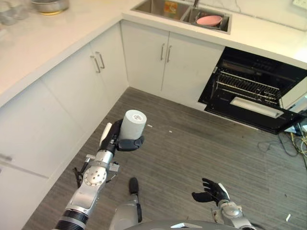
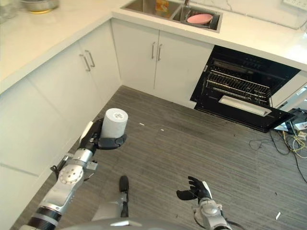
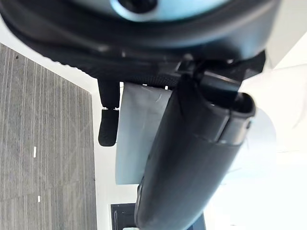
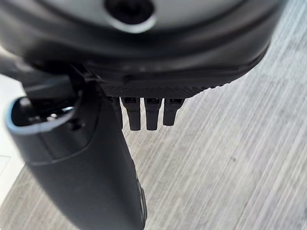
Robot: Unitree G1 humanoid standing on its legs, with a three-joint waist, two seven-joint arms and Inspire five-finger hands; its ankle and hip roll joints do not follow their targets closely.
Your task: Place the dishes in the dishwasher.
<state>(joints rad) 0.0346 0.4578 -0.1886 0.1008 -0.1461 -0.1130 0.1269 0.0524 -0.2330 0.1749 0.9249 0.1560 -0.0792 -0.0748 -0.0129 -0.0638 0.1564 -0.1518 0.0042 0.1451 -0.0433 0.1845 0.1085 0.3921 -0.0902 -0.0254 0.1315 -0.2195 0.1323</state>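
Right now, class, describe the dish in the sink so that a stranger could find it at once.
Start at the white countertop along the far wall, above the open dishwasher. In the sink set into it, the right-hand basin holds a pink bowl, the one pink thing there.

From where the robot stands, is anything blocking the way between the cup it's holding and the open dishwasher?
Nothing visible does. The left hand holds the grey cup up over bare floor, and the dishwasher stands open across it, door down and rack showing.

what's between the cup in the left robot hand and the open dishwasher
Bare grey wood-look floor, with a couple of small white specks on it, in both eye views. The left robot hand grips the grey cup; the dishwasher stands open beyond.
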